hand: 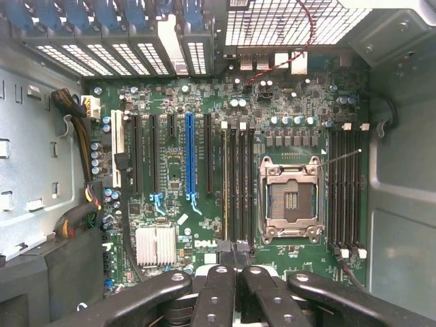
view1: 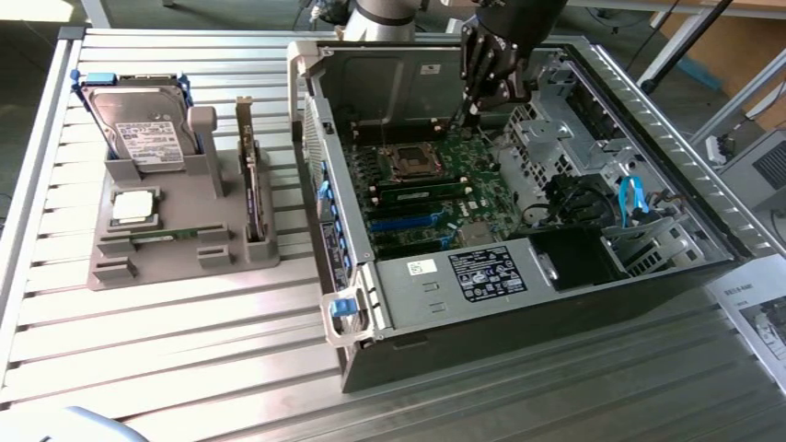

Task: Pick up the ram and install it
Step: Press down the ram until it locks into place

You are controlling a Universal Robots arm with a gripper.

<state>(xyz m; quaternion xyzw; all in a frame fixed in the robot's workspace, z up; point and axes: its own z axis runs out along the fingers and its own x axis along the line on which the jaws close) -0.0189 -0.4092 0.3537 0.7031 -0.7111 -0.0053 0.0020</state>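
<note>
Gripper [hand: 236, 267] shut, empty, tips over ram [view1: 418, 192] end in DIMM slot by CPU socket [hand: 289, 197]. Risk: off-centre push could tilt stick, so latch won't click.

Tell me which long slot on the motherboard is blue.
The blue slot, standing between black slots. One white slot sits at the row's end; the others are dark.

Arm angled down, pincer [view1: 476, 107] closed tight

Robotics lab or workshop; slatted aluminium bench [view1: 184, 350]; opened desktop computer case [view1: 368, 83]; grey parts fixture [view1: 154, 256].
</note>
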